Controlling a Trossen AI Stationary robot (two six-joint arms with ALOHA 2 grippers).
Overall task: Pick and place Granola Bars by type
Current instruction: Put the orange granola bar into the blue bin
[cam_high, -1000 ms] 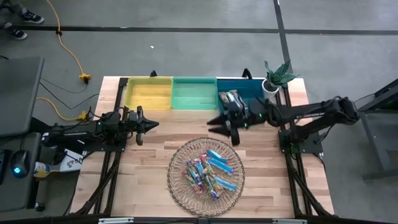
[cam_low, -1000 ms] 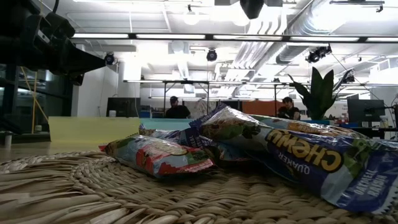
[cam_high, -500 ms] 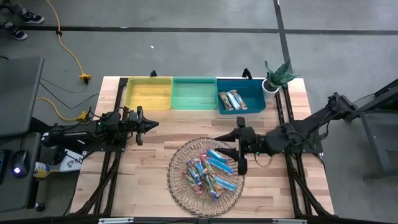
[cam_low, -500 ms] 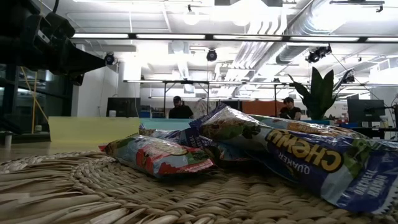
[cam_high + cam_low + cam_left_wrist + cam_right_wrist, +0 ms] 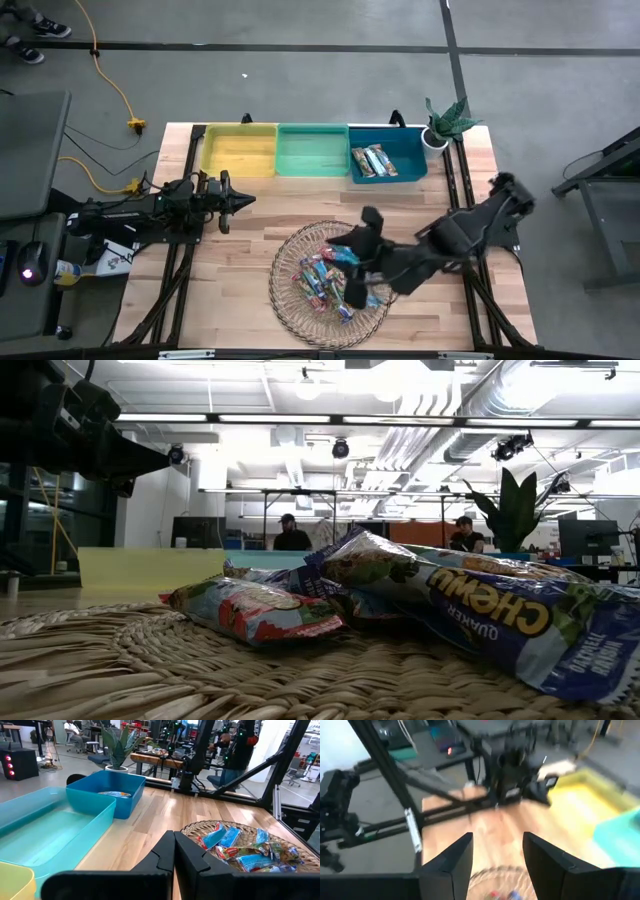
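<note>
- Right hand (image 5: 352,270), fingers spread and empty, hangs over the basket (image 5: 285,300), seemingly blurred.
- Granola bars (image 5: 330,278) fill the basket; three lie in the blue bin (image 5: 412,166) at 1 o'clock.
- Left hand (image 5: 228,201), clenched, waits at 9 o'clock.

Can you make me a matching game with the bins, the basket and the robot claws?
Things:
1. blue bin
2. yellow bin
3. round basket
4. left claw

Clues:
A. shut, waiting at the table's left side
B. holds a mixed pile of granola bars, with the open right claw above it
C. nothing inside it
D. has a few bars inside

Pairs: 1-D, 2-C, 3-B, 4-A
</note>
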